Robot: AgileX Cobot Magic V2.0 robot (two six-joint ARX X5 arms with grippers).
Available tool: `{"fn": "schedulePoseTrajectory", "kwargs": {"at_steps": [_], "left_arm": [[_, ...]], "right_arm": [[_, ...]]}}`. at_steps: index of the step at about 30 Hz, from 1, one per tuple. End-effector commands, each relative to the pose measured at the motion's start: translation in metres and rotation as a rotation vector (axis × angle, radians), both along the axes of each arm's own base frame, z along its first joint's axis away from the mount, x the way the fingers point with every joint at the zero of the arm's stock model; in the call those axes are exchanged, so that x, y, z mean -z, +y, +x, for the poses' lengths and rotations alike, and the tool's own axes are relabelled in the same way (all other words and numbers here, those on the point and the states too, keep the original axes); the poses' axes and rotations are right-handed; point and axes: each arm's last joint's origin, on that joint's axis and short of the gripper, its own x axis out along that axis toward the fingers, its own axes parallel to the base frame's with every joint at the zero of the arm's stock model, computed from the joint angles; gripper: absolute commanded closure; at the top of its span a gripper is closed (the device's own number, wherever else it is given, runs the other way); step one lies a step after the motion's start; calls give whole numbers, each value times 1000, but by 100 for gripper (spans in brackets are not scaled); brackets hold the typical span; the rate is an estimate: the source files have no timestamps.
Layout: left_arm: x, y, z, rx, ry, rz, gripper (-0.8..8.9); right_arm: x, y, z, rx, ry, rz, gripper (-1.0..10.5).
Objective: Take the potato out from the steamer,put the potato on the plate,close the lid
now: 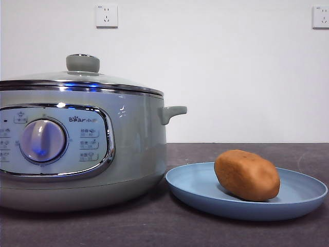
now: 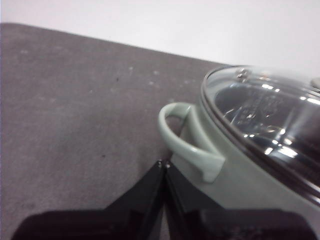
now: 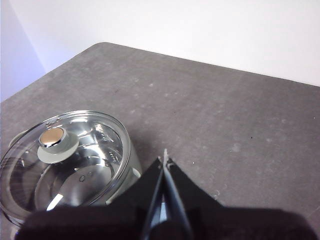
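A dark grey table (image 1: 103, 226) carries the steamer (image 1: 133, 149) beside the plate (image 1: 195, 188).

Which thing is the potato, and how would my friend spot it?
Find the big grey-green steamer with its glass lid on. Beside it lies a light blue plate. The potato is the orange-brown oval lump on that plate, the only thing there.

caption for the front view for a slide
Potato rests on the blue plate beside the steamer, glass lid on.
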Motion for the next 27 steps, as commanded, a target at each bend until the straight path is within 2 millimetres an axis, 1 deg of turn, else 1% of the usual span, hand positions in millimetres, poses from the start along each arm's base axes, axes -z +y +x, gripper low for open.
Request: {"fn": "schedulePoseTrajectory", "kwargs": {"at_steps": [1,7,27], "left_arm": [[8,1,-2,-17,16,-3,817],[13,1,-6,-27,60,2,817],[11,1,-7,-20,37,22,817]], "right_arm": [[-1,0,0,1,-4,1,946],[-1,0,0,1,-4,0,946],[-1,0,0,1,-4,1,946]]}}
